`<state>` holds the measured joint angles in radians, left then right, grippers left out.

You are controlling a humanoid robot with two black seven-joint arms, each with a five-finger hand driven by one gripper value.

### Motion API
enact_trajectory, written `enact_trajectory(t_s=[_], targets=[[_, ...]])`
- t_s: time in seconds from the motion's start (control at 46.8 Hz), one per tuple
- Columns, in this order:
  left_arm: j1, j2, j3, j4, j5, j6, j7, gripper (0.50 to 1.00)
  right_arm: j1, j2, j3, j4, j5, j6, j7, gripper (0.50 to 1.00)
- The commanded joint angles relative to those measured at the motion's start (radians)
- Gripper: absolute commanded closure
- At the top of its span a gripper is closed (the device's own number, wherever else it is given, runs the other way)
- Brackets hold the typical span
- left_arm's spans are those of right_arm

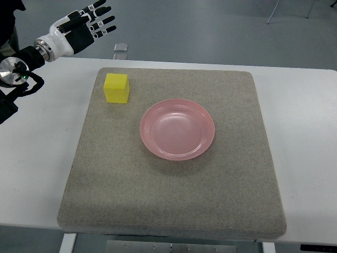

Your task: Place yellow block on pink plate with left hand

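White table point(37, 158) filled most of the frame | grey felt mat point(168, 200) lay flat on it, centre | yellow block point(116, 88) sat on the mat, upper left | pink plate point(177, 129) rested mid-mat, apart from the block

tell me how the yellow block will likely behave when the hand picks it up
The yellow block sits flat on the grey mat, so it shouldn't roll or tip. Its matte faces suggest foam, probably light and not slippery. The open left hand looks wide enough to span it.
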<state>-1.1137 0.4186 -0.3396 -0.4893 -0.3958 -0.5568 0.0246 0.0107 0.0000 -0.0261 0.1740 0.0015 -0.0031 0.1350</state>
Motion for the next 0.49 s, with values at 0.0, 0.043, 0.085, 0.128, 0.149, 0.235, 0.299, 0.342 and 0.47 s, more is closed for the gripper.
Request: enact_trajectory(t_s=[0.0, 0.043, 0.085, 0.128, 0.149, 0.235, 0.299, 0.342, 0.47], targets=[[0.0, 0.0, 0.002, 0.0, 0.0, 0.0, 0.0, 0.504, 0.0, 0.0, 0.0, -0.001, 0.0, 0.0, 0.0, 0.576], [0.0, 0.0, 0.004, 0.0, 0.0, 0.0, 0.0, 0.504, 0.0, 0.0, 0.0, -0.001, 0.0, 0.0, 0.0, 0.576], [0.0, 0.0, 0.004, 0.0, 0.002, 0.0, 0.0, 0.504, 0.0, 0.0, 0.0, -0.001, 0.0, 0.0, 0.0, 0.576], [0.0, 0.0, 0.004, 0.0, 0.0, 0.0, 0.0, 0.504, 0.0, 0.0, 0.0, -0.001, 0.0, 0.0, 0.0, 0.576], [-0.001, 0.0, 0.004, 0.0, 0.0, 0.0, 0.0, 0.504, 0.0, 0.0, 0.0, -0.001, 0.0, 0.0, 0.0, 0.576], [-0.001, 0.0, 0.004, -0.002, 0.0, -0.002, 0.0, 0.504, 0.0, 0.0, 0.0, -0.001, 0.0, 0.0, 0.0, 0.576], [0.0, 0.0, 0.005, -0.002, 0.002, -0.005, 0.0, 0.504, 0.0, 0.0, 0.0, -0.001, 0.0, 0.0, 0.0, 0.576], [0.0, 0.0, 0.007, -0.002, 0.002, -0.006, 0.0, 0.504, 0.0, 0.0, 0.0, -0.001, 0.0, 0.0, 0.0, 0.576], [0.0, 0.003, 0.007, 0.0, 0.002, -0.008, 0.0, 0.504, 0.0, 0.0, 0.0, -0.001, 0.0, 0.0, 0.0, 0.576]])
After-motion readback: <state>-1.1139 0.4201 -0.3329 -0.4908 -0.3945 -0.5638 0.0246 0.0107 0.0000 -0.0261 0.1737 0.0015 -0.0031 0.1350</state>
